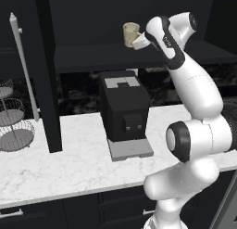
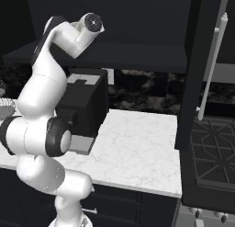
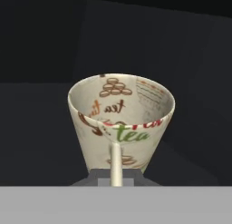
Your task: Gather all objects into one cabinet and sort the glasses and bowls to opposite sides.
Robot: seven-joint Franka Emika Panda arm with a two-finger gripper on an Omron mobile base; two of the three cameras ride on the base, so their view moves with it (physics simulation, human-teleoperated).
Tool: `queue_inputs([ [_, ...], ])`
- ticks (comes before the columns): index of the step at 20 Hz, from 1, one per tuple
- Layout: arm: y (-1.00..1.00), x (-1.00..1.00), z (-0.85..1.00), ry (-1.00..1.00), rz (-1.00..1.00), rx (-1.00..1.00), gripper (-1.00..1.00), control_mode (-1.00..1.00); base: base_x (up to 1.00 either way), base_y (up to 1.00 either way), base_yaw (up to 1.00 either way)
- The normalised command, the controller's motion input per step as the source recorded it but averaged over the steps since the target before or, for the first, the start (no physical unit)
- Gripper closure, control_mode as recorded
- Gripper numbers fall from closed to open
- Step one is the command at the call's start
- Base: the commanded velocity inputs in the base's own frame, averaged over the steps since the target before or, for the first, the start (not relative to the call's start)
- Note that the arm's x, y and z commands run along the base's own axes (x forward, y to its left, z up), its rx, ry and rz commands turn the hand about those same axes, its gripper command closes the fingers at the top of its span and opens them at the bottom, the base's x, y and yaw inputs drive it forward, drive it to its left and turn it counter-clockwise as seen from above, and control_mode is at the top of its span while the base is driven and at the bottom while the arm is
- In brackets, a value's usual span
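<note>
One beige cup [image 1: 130,34] is sitting pinched by its handle in the gripper [image 1: 137,40], whose jaws are clamping tight on it, up inside the open dark cabinet [image 1: 92,56] just above its shelf, over the black coffee machine [image 1: 124,107].

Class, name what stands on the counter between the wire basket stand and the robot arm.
A black coffee machine stands between the wire basket stand and the arm, seen in the left base view.
</note>
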Motion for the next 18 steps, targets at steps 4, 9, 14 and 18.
queue_inputs([
  [4,0.00,-1.00,0.24,0.00,-0.10,0.00,1.00,-1.00,0.00,0.00,0.00],
  [9,0.00,-1.00,0.37,0.02,-0.11,0.00,1.00,-1.00,0.00,0.00,0.00],
  [14,0.00,-1.00,0.32,0.06,-0.16,0.00,1.00,-1.00,0.00,0.00,0.00],
  [18,0.00,-1.00,0.01,0.04,-0.32,0.04,1.00,-1.00,0.00,0.00,0.00],
])
